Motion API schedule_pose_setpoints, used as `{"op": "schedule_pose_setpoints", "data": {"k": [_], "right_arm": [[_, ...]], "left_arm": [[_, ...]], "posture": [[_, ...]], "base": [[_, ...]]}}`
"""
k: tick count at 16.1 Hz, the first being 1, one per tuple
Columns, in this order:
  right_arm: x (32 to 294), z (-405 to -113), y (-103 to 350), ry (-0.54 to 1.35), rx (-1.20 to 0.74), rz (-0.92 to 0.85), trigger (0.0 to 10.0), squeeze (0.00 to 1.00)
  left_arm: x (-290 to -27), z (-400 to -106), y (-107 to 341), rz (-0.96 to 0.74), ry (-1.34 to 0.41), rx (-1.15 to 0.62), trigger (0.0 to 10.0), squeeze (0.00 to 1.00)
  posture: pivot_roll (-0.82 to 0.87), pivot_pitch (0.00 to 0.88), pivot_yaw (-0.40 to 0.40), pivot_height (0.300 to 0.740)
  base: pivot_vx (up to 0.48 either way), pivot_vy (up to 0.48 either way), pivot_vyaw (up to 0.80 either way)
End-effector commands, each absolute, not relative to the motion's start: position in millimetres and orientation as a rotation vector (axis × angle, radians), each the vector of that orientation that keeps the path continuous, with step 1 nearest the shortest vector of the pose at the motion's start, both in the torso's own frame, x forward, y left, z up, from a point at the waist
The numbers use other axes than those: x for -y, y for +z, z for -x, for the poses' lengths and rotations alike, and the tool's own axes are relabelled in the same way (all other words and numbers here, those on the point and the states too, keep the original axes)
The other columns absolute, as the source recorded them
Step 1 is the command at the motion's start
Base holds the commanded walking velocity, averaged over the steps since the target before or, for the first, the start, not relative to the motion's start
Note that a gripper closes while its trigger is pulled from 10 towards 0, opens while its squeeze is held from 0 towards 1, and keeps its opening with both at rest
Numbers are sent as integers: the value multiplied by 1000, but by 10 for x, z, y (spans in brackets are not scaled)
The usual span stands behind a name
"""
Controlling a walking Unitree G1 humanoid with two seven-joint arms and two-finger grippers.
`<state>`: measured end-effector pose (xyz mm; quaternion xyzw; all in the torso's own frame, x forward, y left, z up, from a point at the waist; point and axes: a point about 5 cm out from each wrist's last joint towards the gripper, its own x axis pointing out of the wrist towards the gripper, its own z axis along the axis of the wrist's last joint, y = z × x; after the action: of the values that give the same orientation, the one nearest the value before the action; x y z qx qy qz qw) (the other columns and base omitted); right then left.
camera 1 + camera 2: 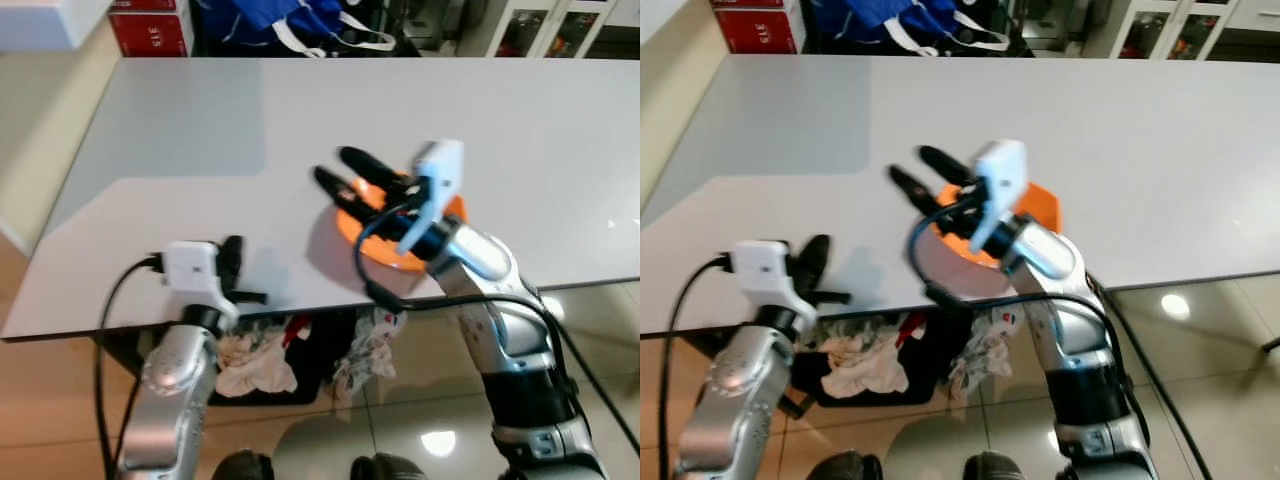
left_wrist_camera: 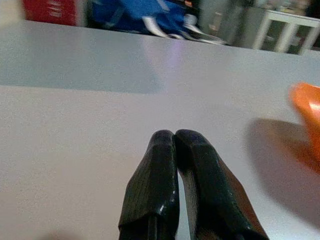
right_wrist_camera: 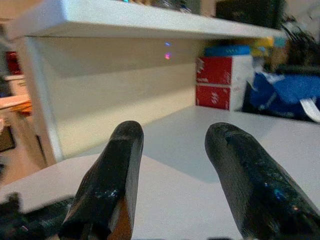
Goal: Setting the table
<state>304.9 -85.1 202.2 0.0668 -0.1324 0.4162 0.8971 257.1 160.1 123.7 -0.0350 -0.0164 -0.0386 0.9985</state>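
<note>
Two red boxes (image 3: 215,82), lettering unreadable, and a blue bag (image 1: 290,20) sit beyond my white table (image 1: 200,130). My right gripper (image 1: 340,170), fingers apart, hovers over the orange bowl (image 1: 385,235); my left gripper (image 2: 172,145) rests closed, empty.

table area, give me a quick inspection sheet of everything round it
surface: grey table, bare beyond the bowl
job's things: orange bowl near the front edge, under the right arm
clutter: nothing seen on the table; rags below it
grippers: right gripper open above the bowl; left gripper shut, low over the front edge
cables: black cable on left arm, another on right
surroundings: red boxes, blue bag
</note>
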Motion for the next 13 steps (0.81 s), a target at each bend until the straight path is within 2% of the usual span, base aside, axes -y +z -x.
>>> {"op": "schedule_pose_setpoints", "data": {"k": [1,5,6,9,13], "right_arm": [[814,-3039,1995,863,263,-182,10000,0],[691,-2904,2070,947,282,-322,10000,0],[644,-2871,2052,979,277,-299,10000,0],[604,-2898,1595,936,117,-48,10000,0],[690,-2869,1156,875,-24,50,10000,0]], "left_arm": [[-1670,-2574,1233,53,-45,24,10000,0],[-1676,-2606,1315,36,-35,56,10000,0],[-1671,-2613,1322,40,-40,60,10000,0],[-1663,-2612,1277,39,-52,46,10000,0],[-1663,-2576,1213,29,-56,25,10000,0]], "posture": [[-85,86,-29,740],[-83,87,-18,740],[-85,87,-17,740],[-79,89,-18,740],[-72,91,-18,740]], "base": [[0,480,0],[0,480,0],[0,480,0],[0,480,0],[0,480,0]]}}
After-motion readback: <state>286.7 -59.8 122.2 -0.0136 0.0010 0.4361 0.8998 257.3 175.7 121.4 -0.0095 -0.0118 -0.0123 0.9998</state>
